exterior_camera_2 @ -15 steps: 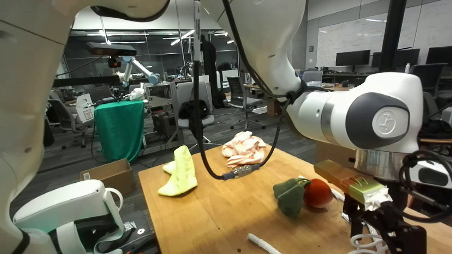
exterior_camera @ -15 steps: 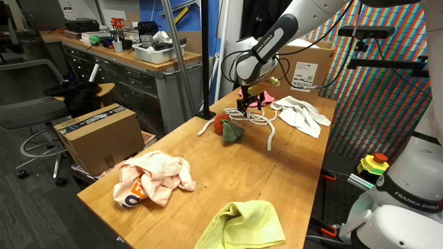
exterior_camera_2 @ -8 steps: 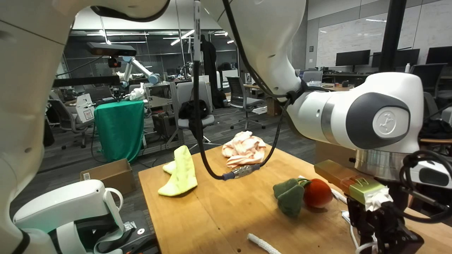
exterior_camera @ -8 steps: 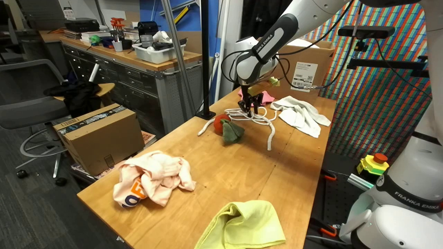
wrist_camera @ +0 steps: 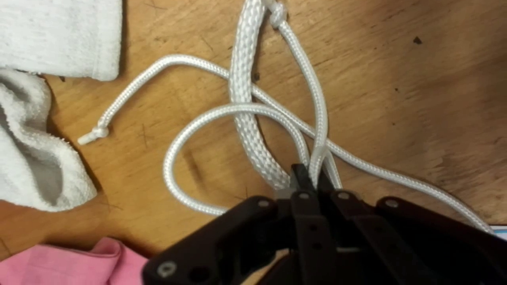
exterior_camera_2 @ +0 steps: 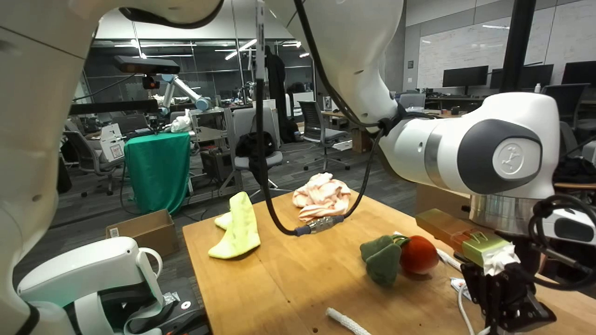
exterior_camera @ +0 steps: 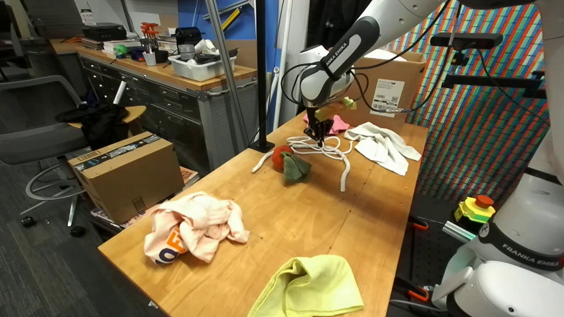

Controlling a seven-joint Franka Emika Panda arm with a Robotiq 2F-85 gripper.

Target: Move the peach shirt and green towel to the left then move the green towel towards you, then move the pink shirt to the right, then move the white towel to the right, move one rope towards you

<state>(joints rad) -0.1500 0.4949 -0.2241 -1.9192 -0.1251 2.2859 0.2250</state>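
Low in the wrist view, our tool (wrist_camera: 312, 177) pinches the thin rope (wrist_camera: 322, 118). We likely mean to drag it nearer.

In the wrist view my pincer (wrist_camera: 313, 178) is cut by the bottom edge and hides part of the thin rope (wrist_camera: 319, 154) it pinches. The thick rope (wrist_camera: 241, 59) leaves by the top edge, the white towel (wrist_camera: 59, 39) by the left, the pink shirt (wrist_camera: 67, 265) at lower left. A pale sliver (wrist_camera: 500, 231) at lower right shows too little for me to name. In an exterior view I block part of that shirt, and the bottom edge crops the yellow-green towel (exterior_camera: 324, 286).
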